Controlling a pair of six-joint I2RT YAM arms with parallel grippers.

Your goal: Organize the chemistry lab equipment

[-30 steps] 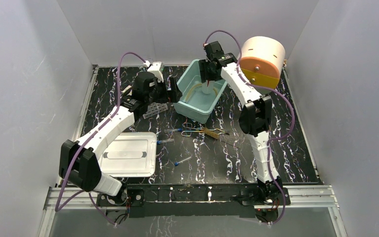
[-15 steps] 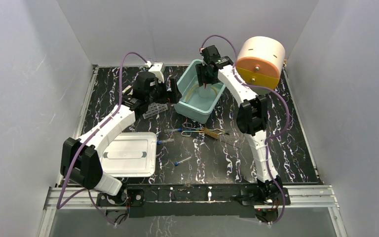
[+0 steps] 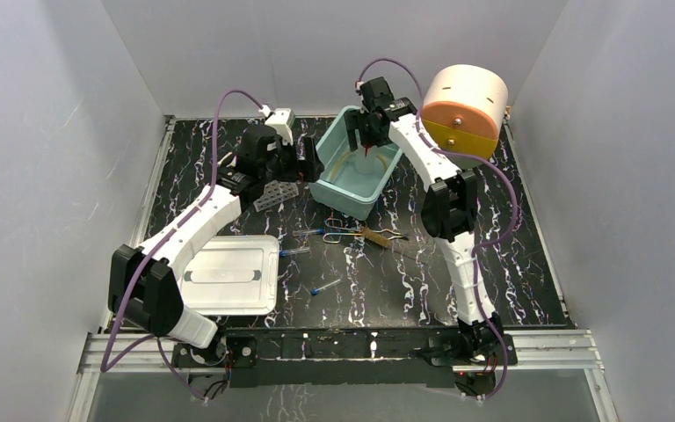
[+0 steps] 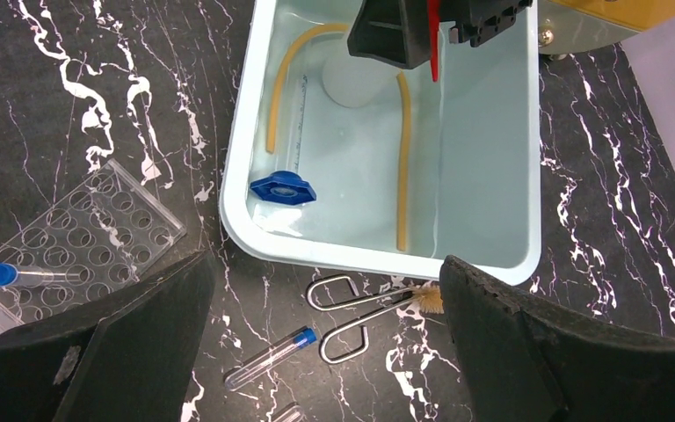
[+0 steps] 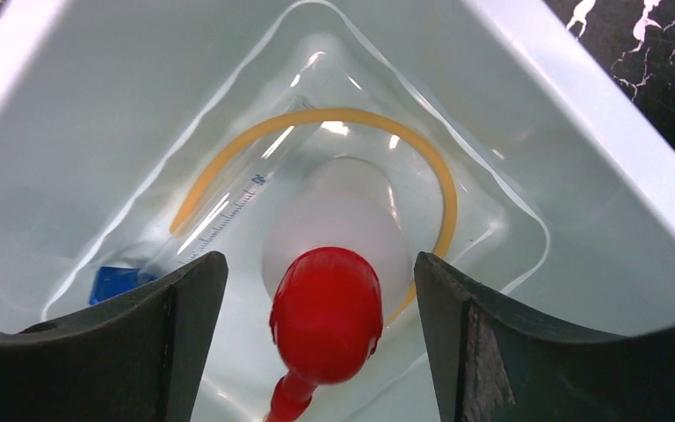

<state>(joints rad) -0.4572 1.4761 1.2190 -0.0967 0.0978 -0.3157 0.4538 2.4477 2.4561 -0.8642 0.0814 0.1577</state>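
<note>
The clear wash bottle [image 5: 343,211] with its red nozzle cap [image 5: 327,312] stands upright in the pale teal bin [image 3: 356,189]. My right gripper [image 5: 321,343] is open around the cap, with a gap on each side. Tan rubber tubing [image 4: 402,167] and the small blue cap [image 4: 283,188] lie in the bin. My left gripper [image 4: 330,352] is open and empty above the table beside the bin's near wall. Metal tongs [image 4: 360,308] and a blue-capped tube [image 4: 270,356] lie below it. The clear tube rack [image 4: 79,237] holds one blue-capped tube [image 4: 18,275].
A white lid [image 3: 231,274] lies at the front left. A large cream and orange drum [image 3: 466,105] stands at the back right, close to the right arm. Two more tubes [image 3: 325,287] lie mid-table. White walls enclose the table.
My right gripper has shifted slightly left over the bin. The left arm has barely moved.
</note>
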